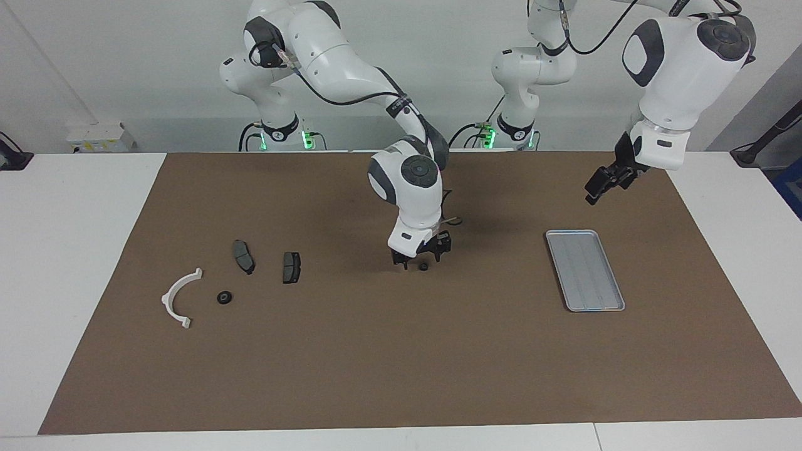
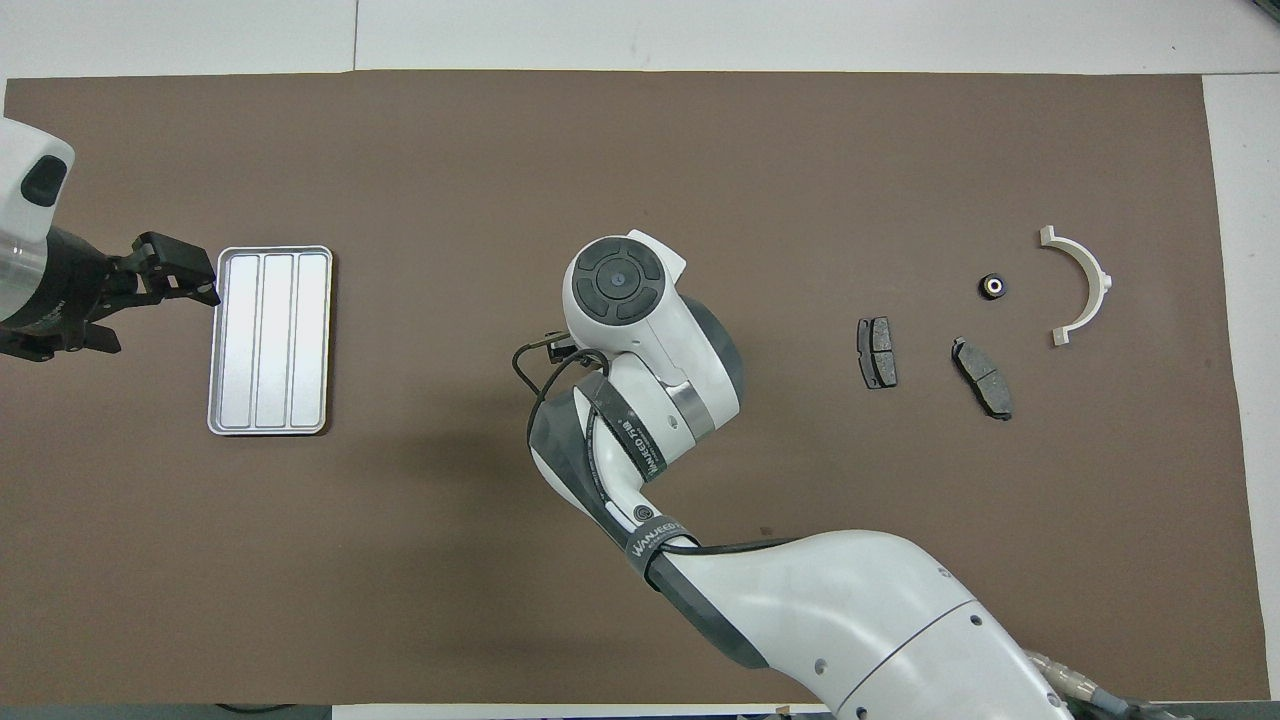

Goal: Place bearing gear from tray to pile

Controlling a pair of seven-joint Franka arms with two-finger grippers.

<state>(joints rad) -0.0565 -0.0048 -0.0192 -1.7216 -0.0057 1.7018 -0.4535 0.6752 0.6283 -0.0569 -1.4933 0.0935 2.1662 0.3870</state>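
Observation:
A small black bearing gear lies on the brown mat mid-table, between the tray and the pile. My right gripper hangs open just over it, fingers straddling the spot, not gripping the gear. In the overhead view the right wrist hides both. The silver grooved tray sits empty toward the left arm's end. The pile has a white arc bracket, two dark pads and another black bearing gear. My left gripper waits open, raised beside the tray.
The brown mat covers most of the white table. The right arm's forearm stretches over the mat's robot-side half.

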